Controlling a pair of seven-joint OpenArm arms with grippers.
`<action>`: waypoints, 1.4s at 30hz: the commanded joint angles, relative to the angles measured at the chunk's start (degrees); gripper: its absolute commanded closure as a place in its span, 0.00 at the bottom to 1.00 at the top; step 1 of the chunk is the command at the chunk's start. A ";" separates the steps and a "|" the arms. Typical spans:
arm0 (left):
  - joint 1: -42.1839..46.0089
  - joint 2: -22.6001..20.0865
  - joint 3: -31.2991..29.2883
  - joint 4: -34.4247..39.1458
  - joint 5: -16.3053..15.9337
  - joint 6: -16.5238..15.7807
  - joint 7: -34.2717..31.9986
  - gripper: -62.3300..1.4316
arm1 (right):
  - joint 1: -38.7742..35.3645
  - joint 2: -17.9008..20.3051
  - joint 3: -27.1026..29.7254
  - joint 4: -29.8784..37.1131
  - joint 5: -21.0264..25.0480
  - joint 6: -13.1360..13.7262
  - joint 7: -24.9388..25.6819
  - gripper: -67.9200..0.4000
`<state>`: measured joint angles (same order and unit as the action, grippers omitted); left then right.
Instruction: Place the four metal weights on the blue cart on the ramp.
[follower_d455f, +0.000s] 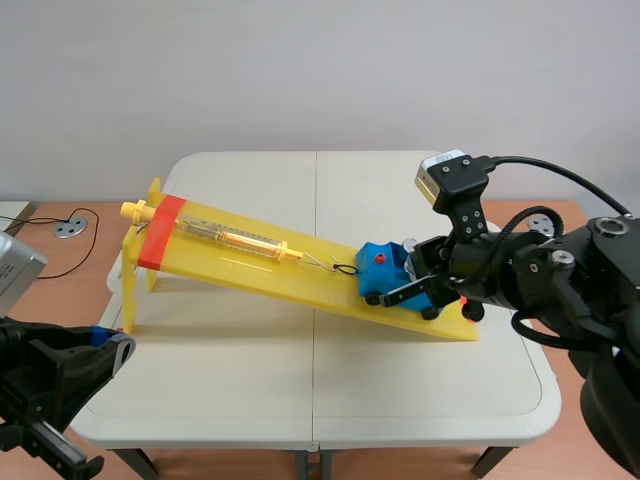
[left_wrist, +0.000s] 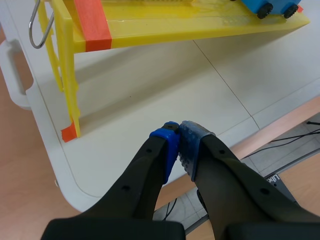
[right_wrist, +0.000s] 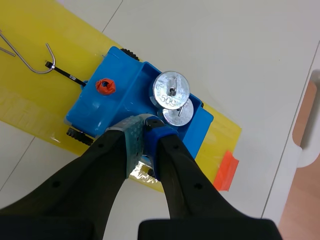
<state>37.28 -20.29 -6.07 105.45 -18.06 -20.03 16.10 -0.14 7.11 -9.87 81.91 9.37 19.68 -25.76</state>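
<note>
The blue cart stands at the low end of the yellow ramp. In its tray lie a large metal weight and a smaller weight, partly under the large one. My right gripper is shut, its tips over the cart's near side beside the weights; nothing shows between the pads. My left gripper is shut on nothing, well above the table's front left edge, short of the ramp's leg. No other weights are visible.
A clear spring scale lies along the ramp, and its wire hook is tied to the cart. An orange-red band marks the ramp's raised end. A grey disc with a cable lies beyond the white table.
</note>
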 joint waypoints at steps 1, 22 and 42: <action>-1.27 0.61 -0.92 3.82 -3.37 -1.16 -5.53 0.92 | 6.99 -0.55 0.79 4.13 1.68 -2.75 9.38 0.98; -1.27 0.61 -0.92 3.82 -3.37 -1.16 -5.53 0.92 | 6.97 -0.79 0.79 3.37 1.66 -2.75 9.46 0.96; -1.27 0.61 -0.92 3.82 -3.37 -1.16 -5.53 0.92 | 6.95 -0.59 0.81 3.08 1.79 -1.84 9.81 0.76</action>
<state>37.28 -20.29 -6.07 105.45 -18.06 -20.03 16.10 0.14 6.33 -9.87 81.89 9.41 19.70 -25.32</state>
